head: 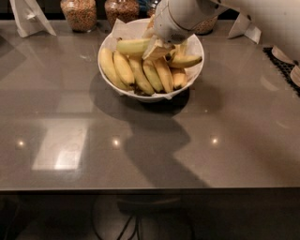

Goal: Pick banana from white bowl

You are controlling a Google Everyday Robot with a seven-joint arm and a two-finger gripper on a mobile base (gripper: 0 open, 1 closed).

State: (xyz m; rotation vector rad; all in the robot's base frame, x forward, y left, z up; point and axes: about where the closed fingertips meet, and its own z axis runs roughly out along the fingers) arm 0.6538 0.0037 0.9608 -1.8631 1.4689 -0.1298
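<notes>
Closing gripper (156,47) on banana in bowl (151,97)

Grey, glossy tabletop (140,154) dotted with small reflected lights and one pale bright patch near the front left. Carrying the white bowl (154,97) at back centre, standing directly on the surface over a broad dark shadow. Behind it, three glass jars (78,13) side by side at the far edge. White folded stand (28,18) at the back left corner, another (246,29) at the back right. Dark mat (281,63) along the right edge. Gripper (157,48) off the table, down inside the bowl.
</notes>
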